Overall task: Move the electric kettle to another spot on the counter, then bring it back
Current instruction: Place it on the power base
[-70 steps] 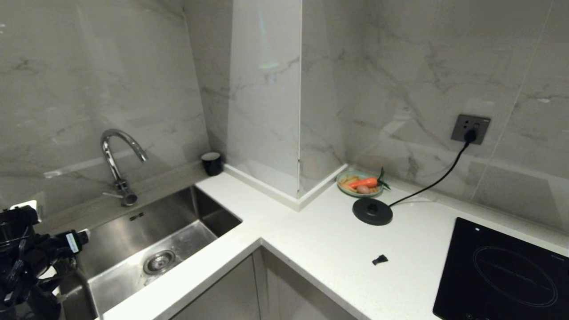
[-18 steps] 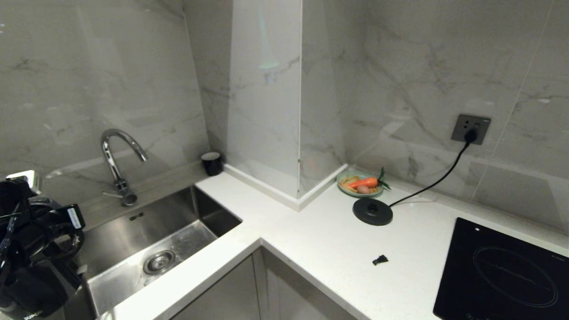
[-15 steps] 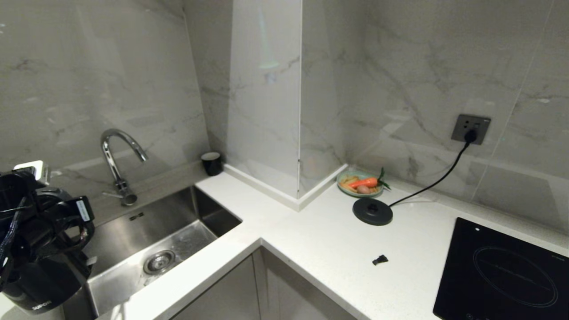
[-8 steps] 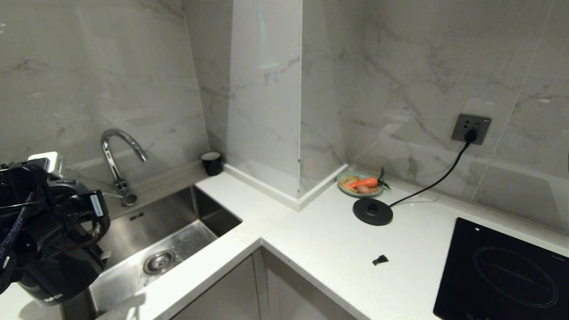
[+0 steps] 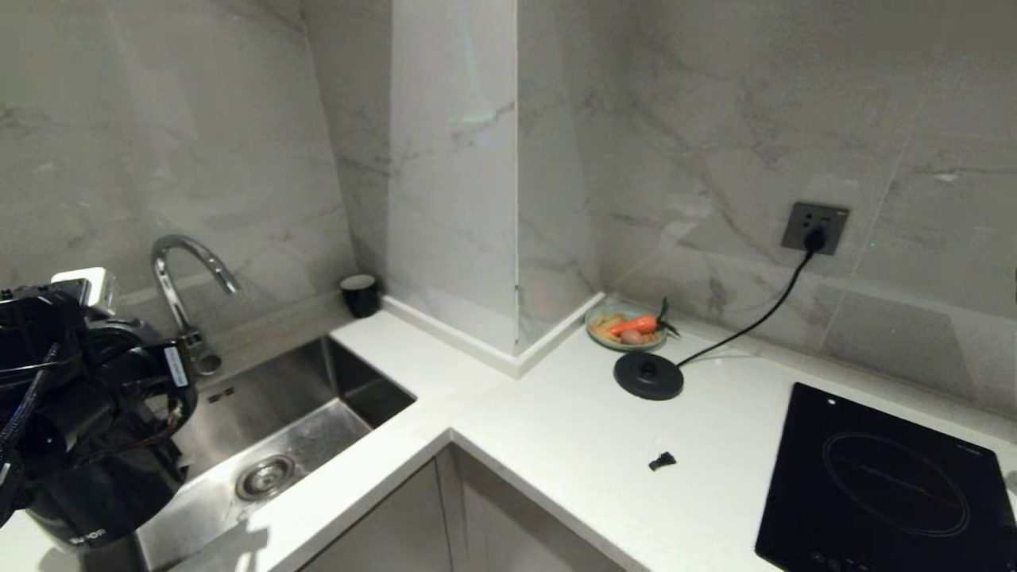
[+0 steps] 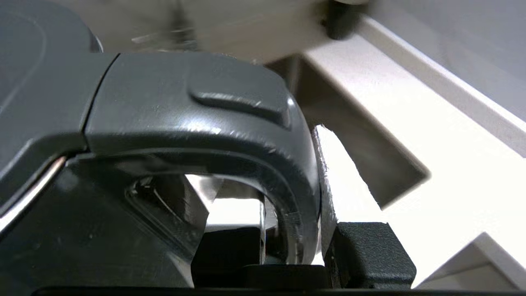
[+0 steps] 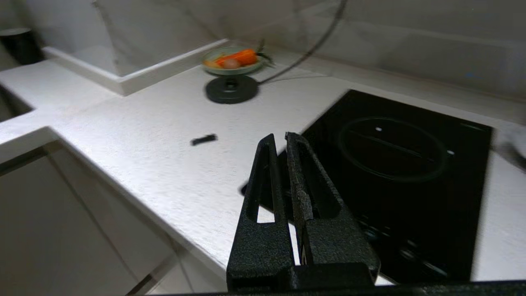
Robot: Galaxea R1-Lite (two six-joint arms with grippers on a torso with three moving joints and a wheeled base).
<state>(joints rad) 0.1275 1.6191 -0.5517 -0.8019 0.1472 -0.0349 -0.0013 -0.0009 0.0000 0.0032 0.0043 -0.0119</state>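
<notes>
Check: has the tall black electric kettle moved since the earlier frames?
Yes. The tall black electric kettle has risen and shifted right, closer to the chrome faucet.

Electric kettle (image 5: 95,492) in left hand (image 5: 163,397), now higher beside sink (image 5: 262,429).

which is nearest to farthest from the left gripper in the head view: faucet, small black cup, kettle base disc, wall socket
From the left gripper, holding the electric kettle at far left:
1. Faucet, just behind the sink.
2. Small black cup, back corner.
3. Base disc, mid counter.
4. Wall socket, right wall.
</notes>
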